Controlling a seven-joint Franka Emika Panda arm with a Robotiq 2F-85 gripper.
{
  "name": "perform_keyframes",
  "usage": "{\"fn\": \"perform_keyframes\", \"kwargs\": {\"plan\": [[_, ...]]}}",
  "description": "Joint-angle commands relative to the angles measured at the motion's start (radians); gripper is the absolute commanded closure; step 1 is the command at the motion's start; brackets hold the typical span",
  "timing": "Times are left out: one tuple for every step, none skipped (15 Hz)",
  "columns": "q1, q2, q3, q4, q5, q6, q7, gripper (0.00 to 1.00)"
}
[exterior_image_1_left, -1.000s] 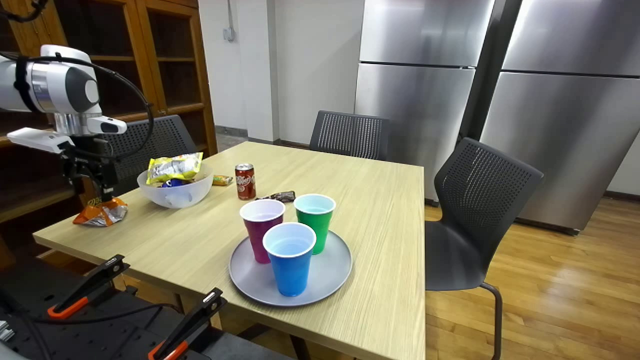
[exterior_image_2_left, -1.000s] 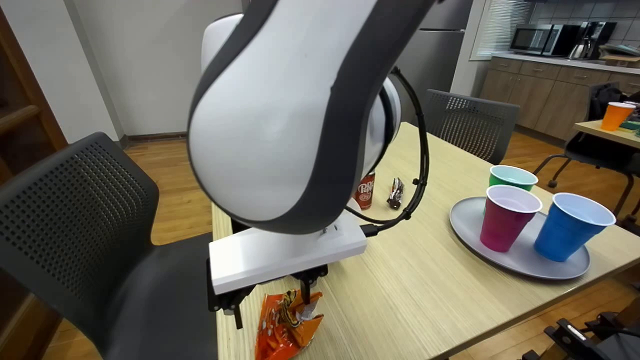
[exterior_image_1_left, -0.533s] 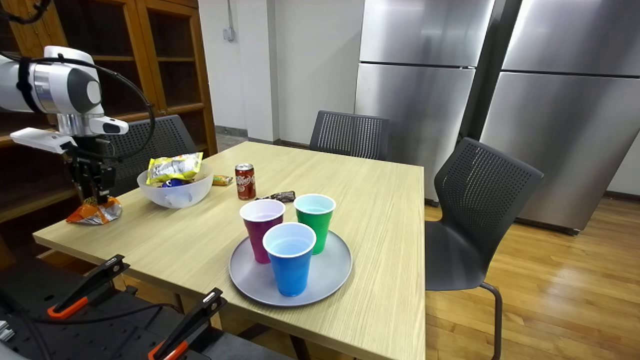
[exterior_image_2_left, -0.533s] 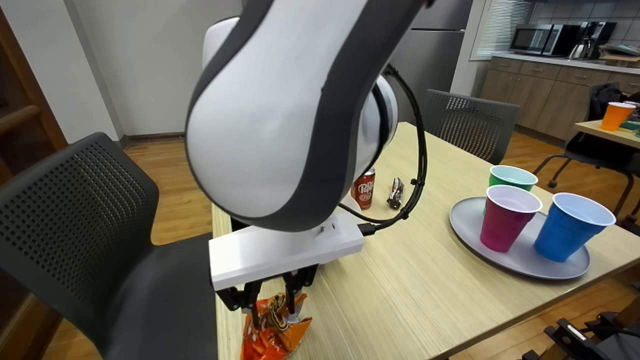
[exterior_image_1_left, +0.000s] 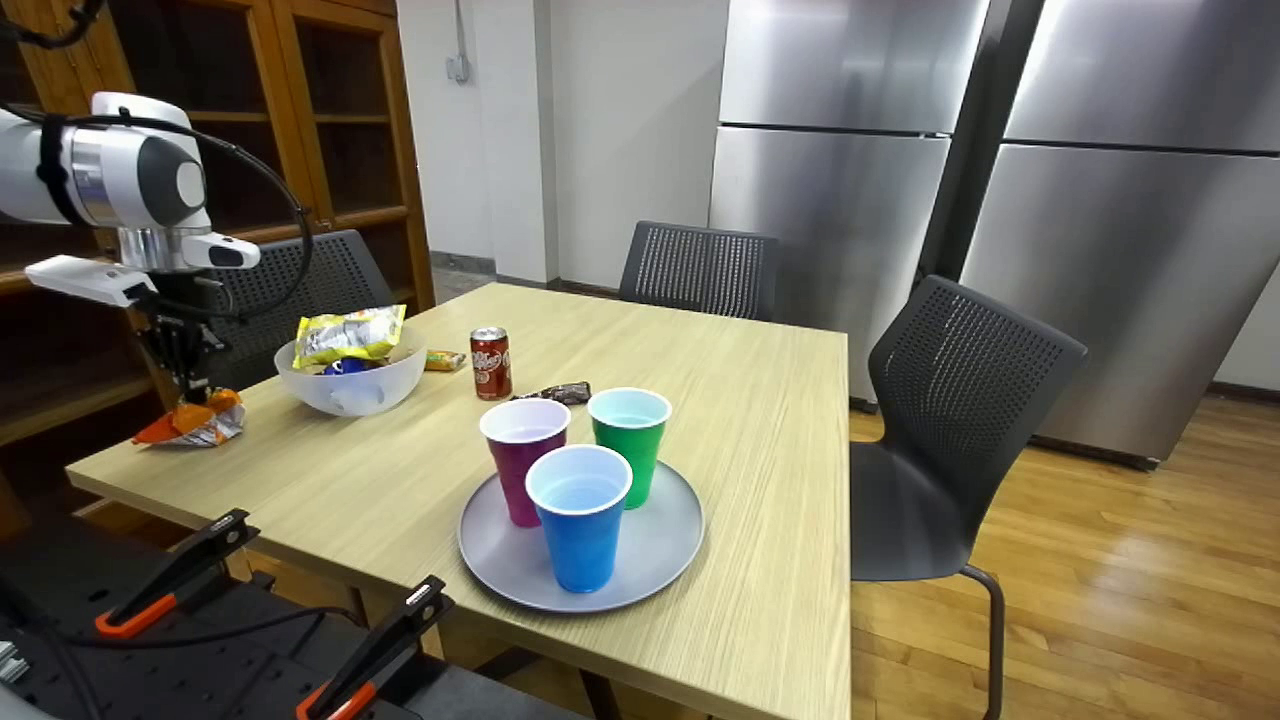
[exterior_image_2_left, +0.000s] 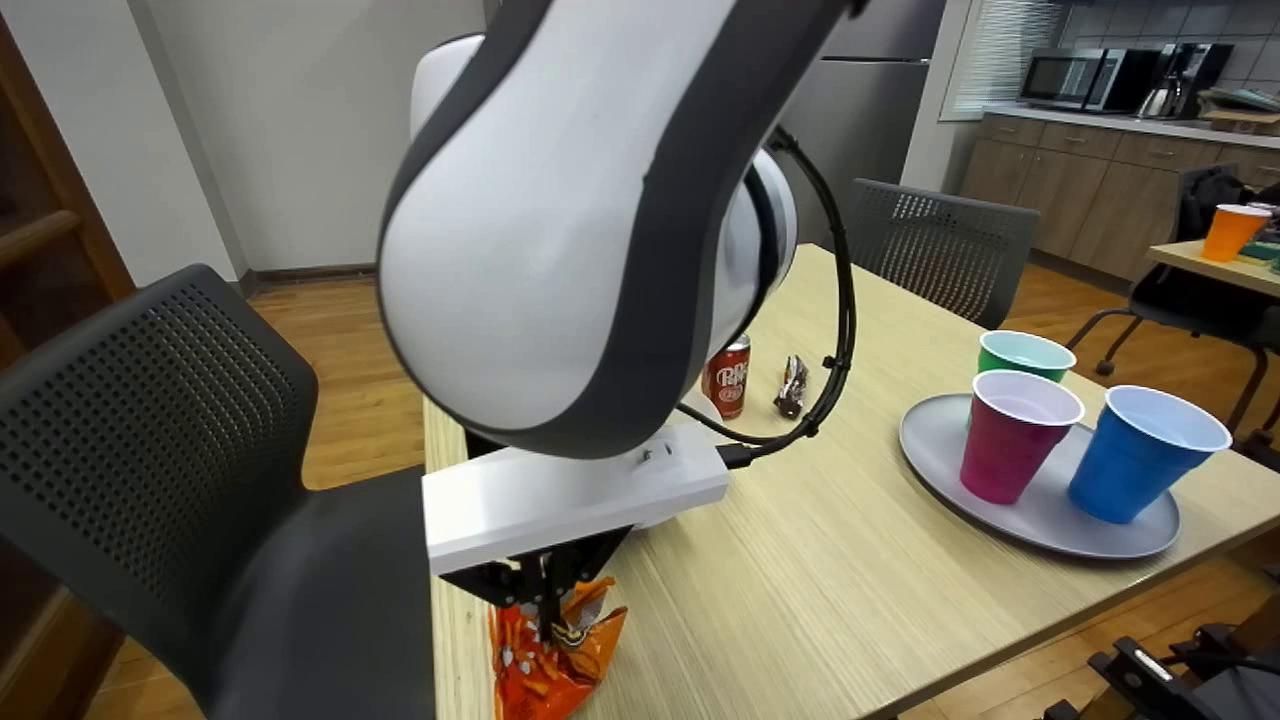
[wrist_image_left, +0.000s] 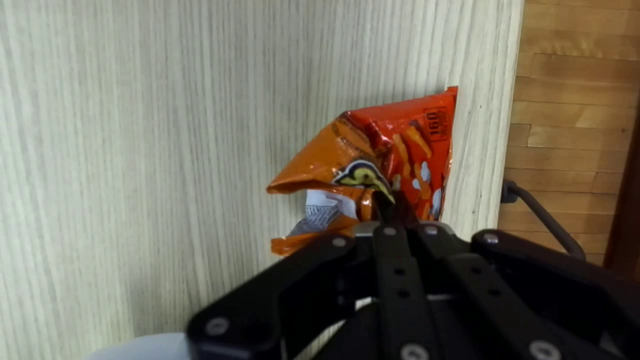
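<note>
The fingers (exterior_image_2_left: 545, 605) are together, clamped on the orange bag (wrist_image_left: 417, 150), with its crumpled foil gathered up about their tips. The orange bag rests on the table (exterior_image_1_left: 700, 380) near the bowl (exterior_image_1_left: 350, 393), the two apart. In the wrist view its red printed face shows, the number 160 at the corner away from the bowl; a silvery piece shows on the side toward the bowl. The arm (exterior_image_1_left: 130, 165) reaches down beside the bowl, fingers pointing at the table.

In the bowl a yellow bag (exterior_image_1_left: 350, 335) sits on top, sticking up above the rim, over something blue (exterior_image_1_left: 345, 366). Just beside the bowl, on the side away from the orange bag, lies a small pack (exterior_image_1_left: 445, 360). Past that stands a red can (exterior_image_1_left: 491, 365), upright. A dark wrapper (exterior_image_1_left: 562, 393) lies farther from the bowl than the can. Well apart from the bowl, a grey plate (exterior_image_1_left: 672, 535) carries three upright cups: purple (exterior_image_1_left: 518, 475), green (exterior_image_1_left: 635, 455) and blue (exterior_image_1_left: 583, 535). A chair (exterior_image_1_left: 325, 285) stands behind the bowl.
</note>
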Motion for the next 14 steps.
{"fn": "perform_keyframes", "kwargs": {"plan": [[0.002,-0.002,-0.003,0.014,0.025,-0.022,-0.024,1.0],[0.005,-0.007,-0.004,0.009,0.024,-0.019,-0.021,1.0],[0.007,-0.014,-0.005,0.003,0.022,-0.015,-0.018,1.0],[0.011,-0.024,-0.007,-0.005,0.019,-0.01,-0.014,1.0],[0.016,-0.035,-0.01,-0.013,0.015,-0.004,-0.008,1.0],[0.019,-0.043,-0.012,-0.018,0.013,-0.001,-0.005,1.0],[0.022,-0.053,-0.015,-0.024,0.01,0.003,-0.001,1.0],[0.027,-0.062,-0.017,-0.029,0.007,0.006,0.003,1.0],[0.031,-0.072,-0.02,-0.033,0.004,0.009,0.007,1.0],[0.036,-0.084,-0.024,-0.038,0.0,0.013,0.012,1.0],[0.04,-0.093,-0.028,-0.041,-0.002,0.014,0.015,1.0],[0.046,-0.104,-0.033,-0.045,-0.006,0.018,0.02,1.0],[0.051,-0.115,-0.037,-0.048,-0.009,0.02,0.024,1.0],[0.054,-0.129,-0.041,-0.054,-0.012,0.024,0.028,1.0]]}}
